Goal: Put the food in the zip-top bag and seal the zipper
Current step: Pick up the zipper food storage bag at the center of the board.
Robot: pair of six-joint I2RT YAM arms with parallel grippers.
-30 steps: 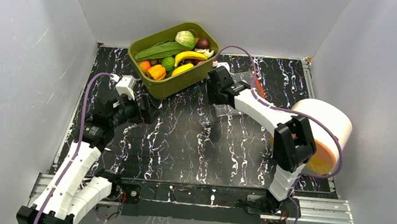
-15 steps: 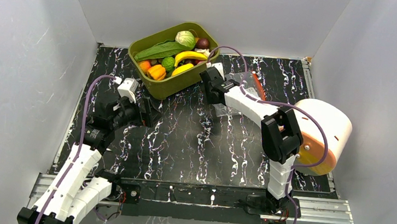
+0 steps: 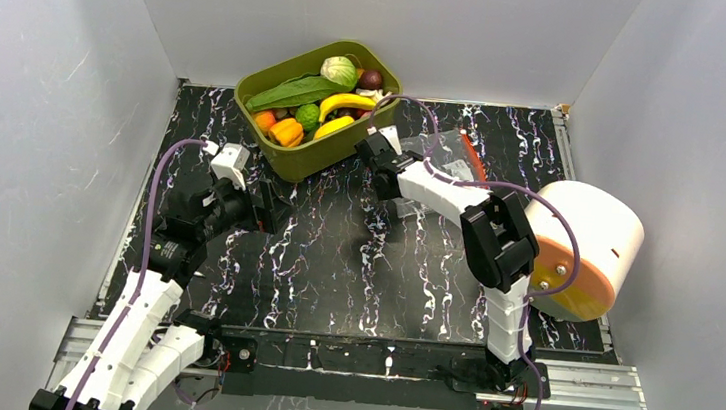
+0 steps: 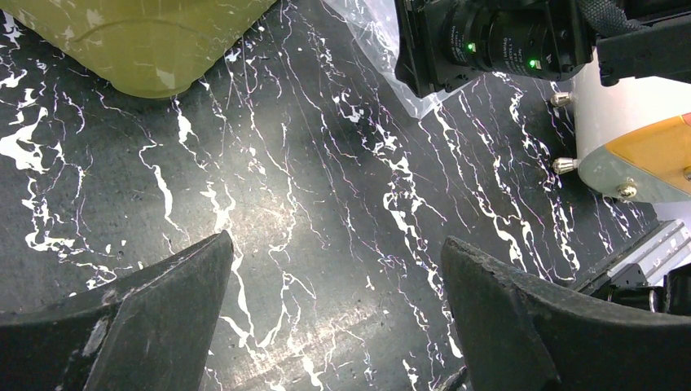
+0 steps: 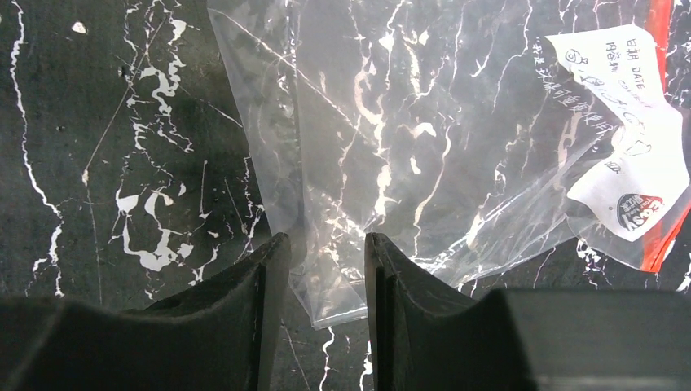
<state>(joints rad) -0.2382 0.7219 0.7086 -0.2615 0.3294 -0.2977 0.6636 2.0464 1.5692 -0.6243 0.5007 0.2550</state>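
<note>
- Slippage is my main worry here. The zip-top bag is thin crinkly film lying flat on the surface. If the right claw bites where it is now, I reckon it either slides the bag along or pinches both layers together.
- The zipper runs along the bag's end away from the fingers, so a grab here does nothing to open the mouth.
- Right claw: fingers nearly together with a slim gap, nothing clamped that I can see. It hovers over the bag corner farthest from the zipper, and film shows in the gap.
- Left claw: fingers wide apart and empty, over bare surface near the tub's corner, well apart from the bag.
- The food all sits in the olive tub, just beside the bag. None of it is in the bag yet.
- The right arm's purple cable loops close to the tub rim and could snag on a reach.
</note>
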